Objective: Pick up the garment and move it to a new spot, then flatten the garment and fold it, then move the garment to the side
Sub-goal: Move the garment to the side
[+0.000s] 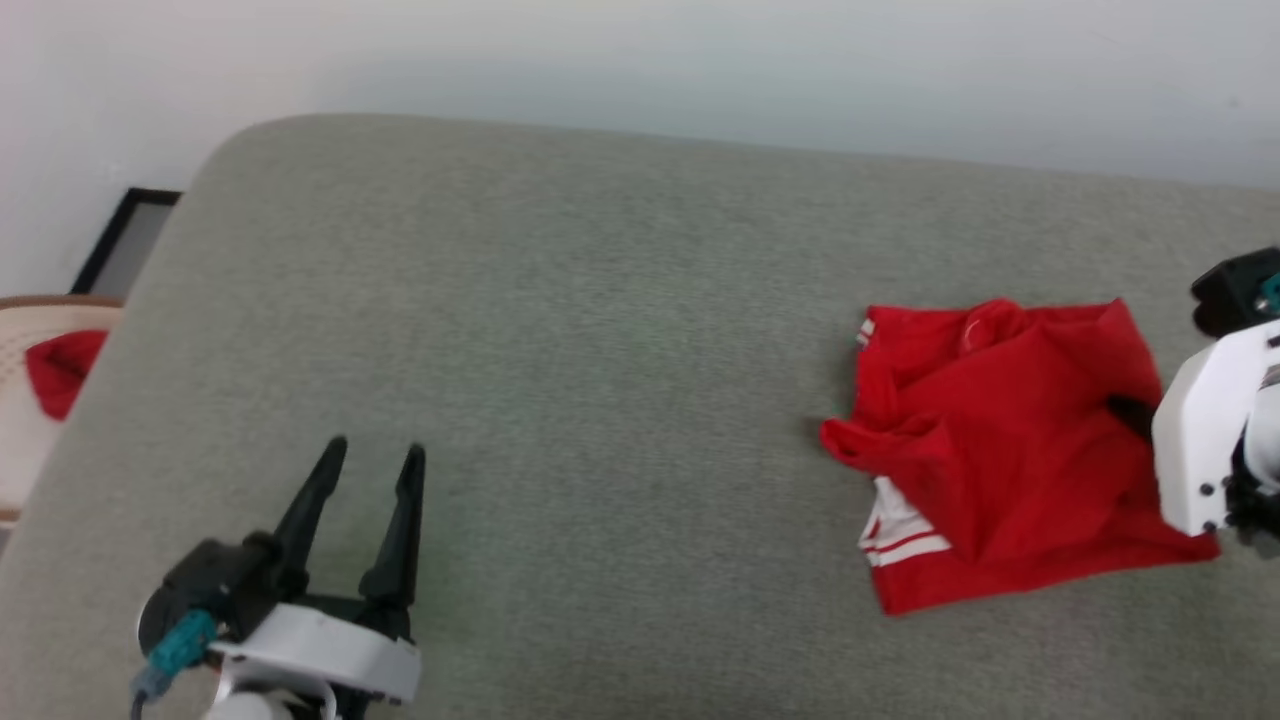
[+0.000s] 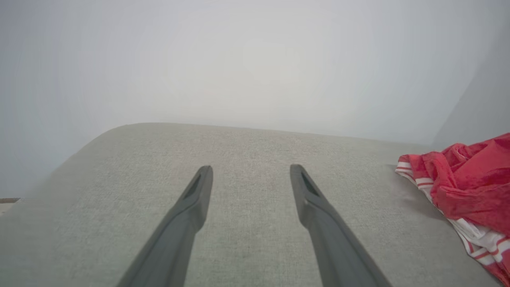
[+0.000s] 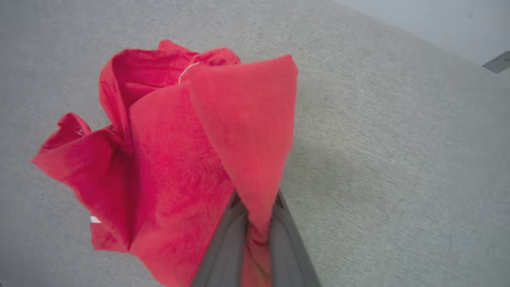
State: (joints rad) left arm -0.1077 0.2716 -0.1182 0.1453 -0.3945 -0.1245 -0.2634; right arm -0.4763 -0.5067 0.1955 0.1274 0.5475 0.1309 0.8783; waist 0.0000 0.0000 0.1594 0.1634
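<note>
Garment [image 1: 1000,430] [image 2: 470,187] [image 3: 171,159]: bright red shirt bunched in a loose heap near the right edge of the surface [image 1: 620,300]. White striped sleeve ends show on its left side.
Right end effector [image 3: 257,201]: fingers pressed together, pinching a fold at the garment's right side. A red flap stands up from the pinch.
Left end effector [image 1: 375,452] [image 2: 251,169]: fingers spread and empty, over bare grey fabric near the front left corner, well apart from the garment.
Beyond the left edge: cream basket [image 1: 20,430] holding a small red cloth [image 1: 60,370].

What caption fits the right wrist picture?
Right pincer pinches a fold of the red shirt on the grey cushion.
</note>
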